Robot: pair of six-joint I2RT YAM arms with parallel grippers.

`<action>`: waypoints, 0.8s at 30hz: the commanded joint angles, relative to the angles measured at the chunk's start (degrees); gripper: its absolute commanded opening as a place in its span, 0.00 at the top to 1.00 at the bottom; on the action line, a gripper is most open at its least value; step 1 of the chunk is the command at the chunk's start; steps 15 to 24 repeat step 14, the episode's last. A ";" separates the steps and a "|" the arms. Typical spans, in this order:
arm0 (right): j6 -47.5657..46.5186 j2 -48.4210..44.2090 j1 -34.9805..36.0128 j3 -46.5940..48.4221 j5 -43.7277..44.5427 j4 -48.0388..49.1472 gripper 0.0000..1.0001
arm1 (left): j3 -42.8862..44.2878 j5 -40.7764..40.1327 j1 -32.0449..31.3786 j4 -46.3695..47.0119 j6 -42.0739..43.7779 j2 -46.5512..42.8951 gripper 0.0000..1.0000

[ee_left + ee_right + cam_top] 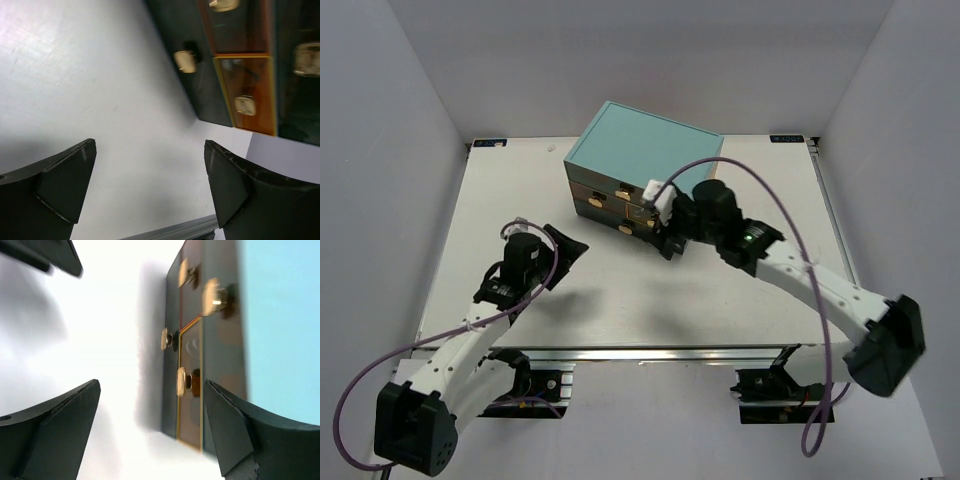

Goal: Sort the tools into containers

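Note:
The teal chest of drawers (650, 148) stands at the back middle of the table, its dark drawers with gold handles (603, 205) facing the arms. My right gripper (668, 240) is open and empty just in front of the chest's right lower drawers; in the right wrist view (150, 427) a gold handle (181, 381) sits just ahead, between the open jaws. My left gripper (574, 250) is open and empty over bare table, left of the chest; its wrist view (150, 187) shows the drawers (245, 95) ahead to the right. All visible drawers look shut. No tools show in any view.
The white table (520, 200) has a metal rail along its near edge (650, 350). Grey walls enclose the back and both sides. The left gripper's fingers (55, 257) show at the top left of the right wrist view.

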 commanded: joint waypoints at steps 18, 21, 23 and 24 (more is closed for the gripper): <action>21.59 -19.31 -10.96 -0.41 18.83 -9.25 0.11 | 7.20 -0.24 0.07 -0.11 14.84 -11.30 0.02; 21.59 -19.31 -10.96 -0.41 18.83 -9.25 0.11 | 7.20 -0.24 0.07 -0.11 14.84 -11.30 0.02; 21.59 -19.31 -10.96 -0.41 18.83 -9.25 0.11 | 7.20 -0.24 0.07 -0.11 14.84 -11.30 0.02; 21.59 -19.31 -10.96 -0.41 18.83 -9.25 0.11 | 7.20 -0.24 0.07 -0.11 14.84 -11.30 0.02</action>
